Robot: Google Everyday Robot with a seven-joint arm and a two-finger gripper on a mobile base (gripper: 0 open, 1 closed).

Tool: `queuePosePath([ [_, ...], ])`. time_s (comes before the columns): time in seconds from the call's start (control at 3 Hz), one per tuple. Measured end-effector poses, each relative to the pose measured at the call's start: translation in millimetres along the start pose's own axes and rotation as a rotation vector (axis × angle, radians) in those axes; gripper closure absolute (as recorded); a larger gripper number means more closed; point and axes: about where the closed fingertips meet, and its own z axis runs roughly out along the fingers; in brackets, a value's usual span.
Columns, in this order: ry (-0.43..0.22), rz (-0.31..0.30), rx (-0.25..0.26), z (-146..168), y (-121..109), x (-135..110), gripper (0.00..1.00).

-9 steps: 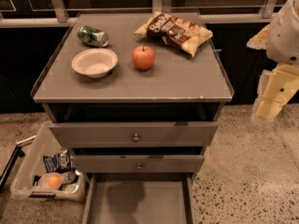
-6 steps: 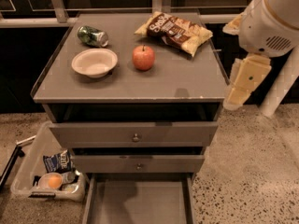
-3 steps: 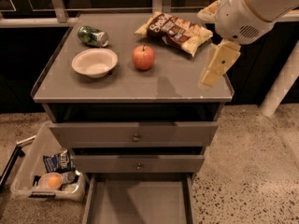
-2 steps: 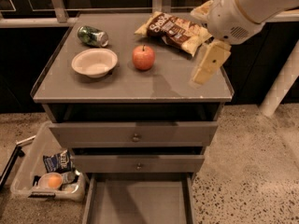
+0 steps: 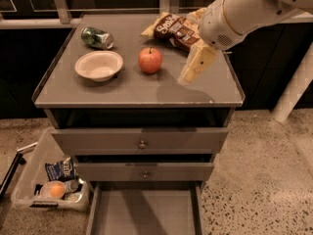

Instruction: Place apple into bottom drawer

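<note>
My gripper hangs above the cabinet top, right of centre in the frame, its tip pointing down and left toward the apple. From this angle I cannot tell whether it is spread or pressed together; it carries nothing that I can see. The apple stands upright on the cabinet top in the upper middle of the frame, between the white bowl on its left and my gripper on its right. It is apart from both, and the chip bag lies behind it. The bottom drawer stands pulled out at the bottom centre, its floor bare. I judge this to be the reach, with the apple not yet grasped. Next I need to bring the gripper leftward over the apple. Then I lower it around the widest part without nudging the bowl or the bag, and close on it.
</note>
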Motion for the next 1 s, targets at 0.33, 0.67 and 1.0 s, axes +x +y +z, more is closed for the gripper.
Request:
queuePosePath([
  [0.33, 0.000, 0.000, 0.000, 0.4, -0.1, 0.0, 0.00],
  [0.67, -0.004, 0.004, -0.005, 15.6, -7.5, 1.1, 0.00],
  [1.0, 0.001, 0.012, -0.025, 41.1, -18.9, 6.6, 0.00],
])
